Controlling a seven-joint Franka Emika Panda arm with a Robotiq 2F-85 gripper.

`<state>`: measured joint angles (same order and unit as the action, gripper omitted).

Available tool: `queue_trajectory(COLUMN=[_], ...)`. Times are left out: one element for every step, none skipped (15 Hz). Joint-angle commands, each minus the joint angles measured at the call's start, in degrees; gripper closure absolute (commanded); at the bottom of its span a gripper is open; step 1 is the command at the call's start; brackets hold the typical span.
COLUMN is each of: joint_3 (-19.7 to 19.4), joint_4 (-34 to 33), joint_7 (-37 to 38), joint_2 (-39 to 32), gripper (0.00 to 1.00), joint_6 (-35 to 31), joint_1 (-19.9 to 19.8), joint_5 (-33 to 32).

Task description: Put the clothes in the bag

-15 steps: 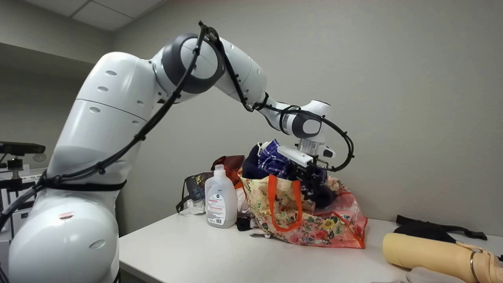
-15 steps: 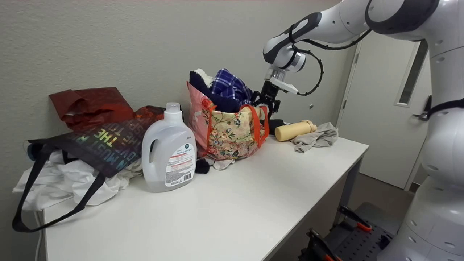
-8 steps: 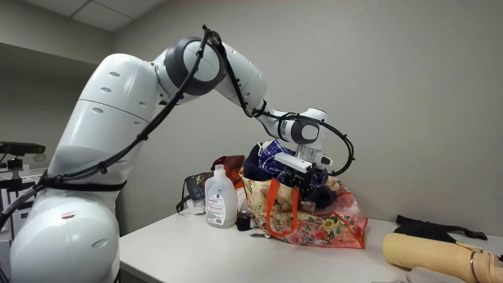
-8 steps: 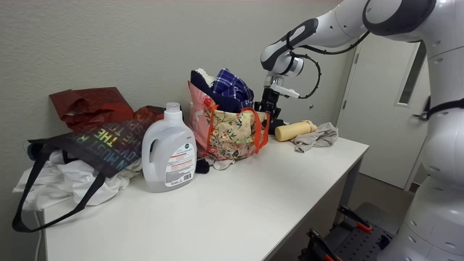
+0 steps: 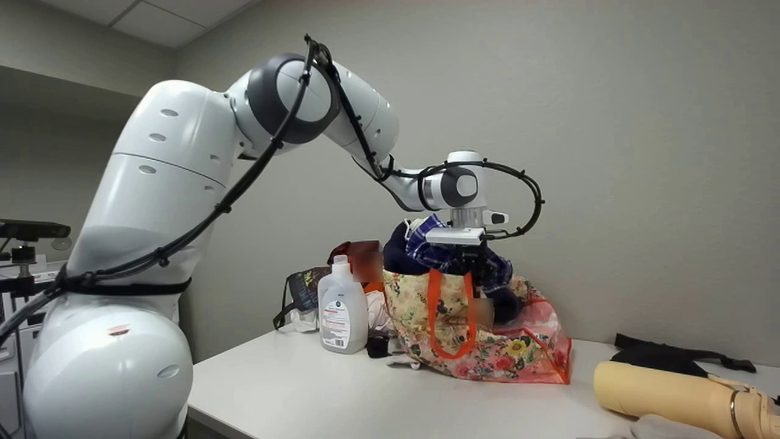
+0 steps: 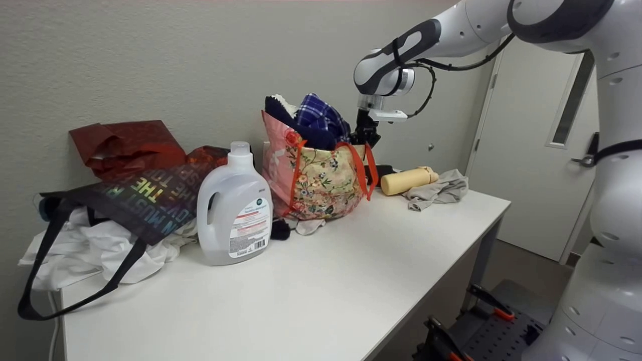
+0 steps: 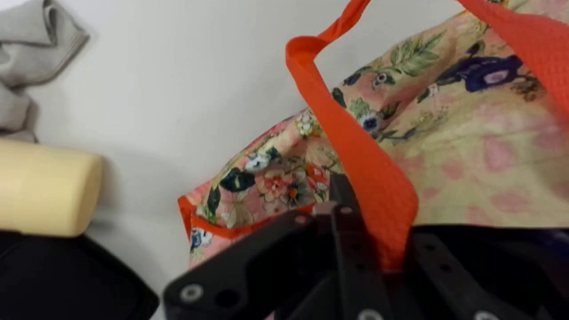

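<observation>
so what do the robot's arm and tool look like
The arm is glossy white with rounded segments and dark grey joint bands; a small reddish mark low on it is unreadable. Black cables run along it, with black straps. The tool, beneath a white bar, is black and jointed with round screw heads.

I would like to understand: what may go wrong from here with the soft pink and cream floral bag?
Snagging: the flat orange fabric strap runs into the black jointed tool; whether gripped is unclear, but lifting might tip the bag.
Spilling: the soft navy-blue plaid garment bulges above the bag and could slide out.
Knocking: the white plastic bottle stands near the bag, so a dragged bag might push it.
</observation>
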<state>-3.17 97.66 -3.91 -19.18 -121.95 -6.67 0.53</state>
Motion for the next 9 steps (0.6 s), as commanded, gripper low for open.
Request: queue_trajectory(joint_3=[-1.8, -2.0, -2.1, -2.4, -2.5, -2.7, -2.8, -2.8, -2.9], joint_4=[2.5, 3.2, 3.9, 4.4, 5.0, 5.5, 5.7, 5.9, 6.0], joint_7=[3.1, 4.0, 5.1, 6.2, 7.8, 9.5, 11.0, 12.7, 14.7], joint_2=[4.7, 5.9, 7.2, 8.4, 9.9, 11.2, 12.8, 14.2, 14.8], gripper=[0.97, 0.96, 0.97, 0.96, 0.97, 0.97, 0.97, 0.97, 0.97], joint_6=[-6.2, -8.0, -9.7, -11.4, -12.8, -14.4, -15.3, -16.4, -17.7], joint_1=[2.8, 3.4, 4.0, 4.5, 5.0, 5.3, 5.3, 5.1, 5.1], joint_5=[-8.3, -10.8, -13.2, -15.6, -17.7, -19.7, -21.1, -21.8, -23.4])
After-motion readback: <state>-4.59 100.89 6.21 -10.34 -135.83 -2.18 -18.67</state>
